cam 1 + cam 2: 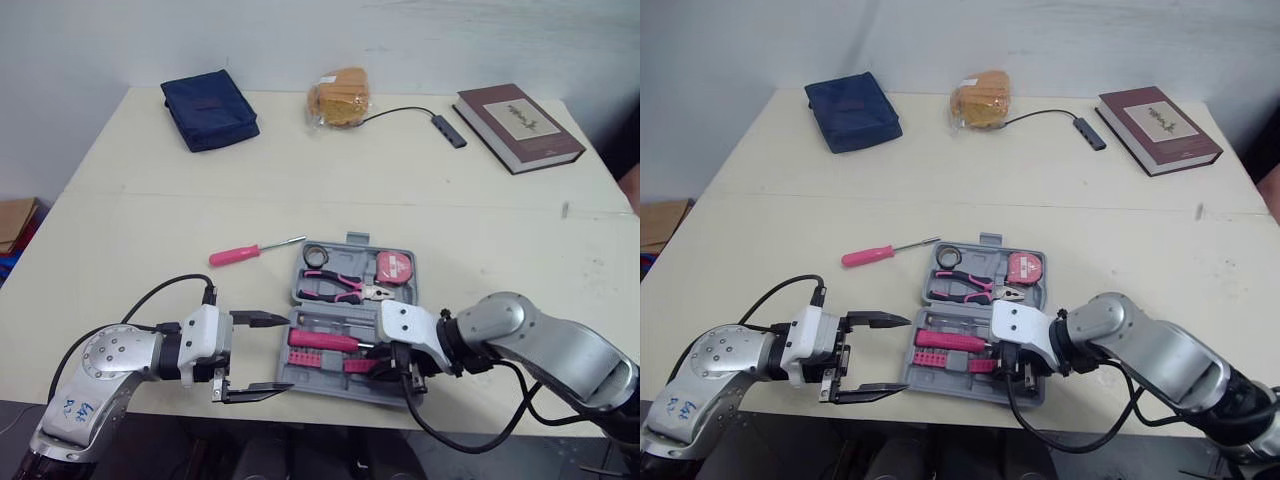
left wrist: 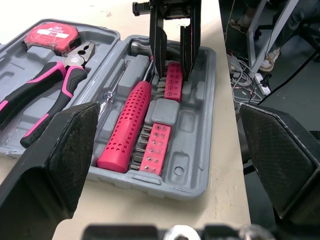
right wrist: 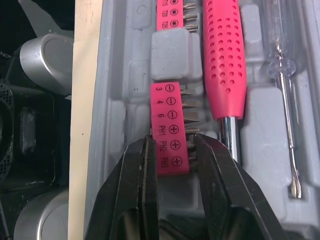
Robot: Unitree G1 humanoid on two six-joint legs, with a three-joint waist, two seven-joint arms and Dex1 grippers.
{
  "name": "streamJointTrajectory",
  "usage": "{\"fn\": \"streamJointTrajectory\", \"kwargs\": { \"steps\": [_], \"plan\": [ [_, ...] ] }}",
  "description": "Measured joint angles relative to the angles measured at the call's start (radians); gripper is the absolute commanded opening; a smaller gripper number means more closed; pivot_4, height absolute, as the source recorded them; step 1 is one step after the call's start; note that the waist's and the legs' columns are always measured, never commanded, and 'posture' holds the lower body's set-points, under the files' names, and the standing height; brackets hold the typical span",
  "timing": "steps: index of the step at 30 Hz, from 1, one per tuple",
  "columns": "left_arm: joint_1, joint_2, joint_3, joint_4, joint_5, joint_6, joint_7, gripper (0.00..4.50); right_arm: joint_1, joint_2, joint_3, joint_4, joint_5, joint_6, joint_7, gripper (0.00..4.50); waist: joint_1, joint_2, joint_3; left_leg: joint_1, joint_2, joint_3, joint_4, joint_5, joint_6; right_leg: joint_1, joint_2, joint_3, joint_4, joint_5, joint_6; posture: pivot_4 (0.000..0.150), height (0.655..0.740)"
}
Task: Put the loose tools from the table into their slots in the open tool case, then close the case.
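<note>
The grey tool case lies open near the table's front edge. It holds pink pliers, a tape measure, a roll of black tape and a pink-handled hammer. My right gripper reaches down into the case's front half. It is shut on the end of a pink bit holder, which lies in its recess. A loose pink screwdriver rests on the table left of the case. My left gripper stands open and holds nothing, just left of the case at the table edge.
At the back of the table are a blue pouch, a bag of bread, a cabled hub and a brown book. A second bit holder sits in the case. The table's front edge runs right below both grippers.
</note>
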Motion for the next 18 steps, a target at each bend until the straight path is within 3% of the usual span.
{"fn": "streamJointTrajectory", "kwargs": {
  "steps": [16, 18],
  "plan": [
    [0.008, 0.0, 0.0, -0.01, 0.0, 0.018, 0.023, 4.5, -0.051, 0.046, 0.021, 0.014, -0.005, 0.086, 0.003, 0.71, -0.019, -0.002, -0.001, 0.0, 0.0, -0.001, 0.0, 0.0, 0.0, 0.0, 0.0, 0.0, 0.001, 0.0, 0.0, 0.15, 0.74],
    [0.009, 0.0, 0.0, -0.017, 0.0, 0.019, 0.025, 4.5, -0.048, 0.049, 0.016, 0.014, -0.001, 0.09, 0.003, 1.75, -0.019, -0.002, -0.001, 0.0, 0.0, -0.001, 0.0, 0.0, 0.0, 0.0, 0.0, 0.0, 0.001, 0.0, 0.0, 0.15, 0.74]
  ]
}}
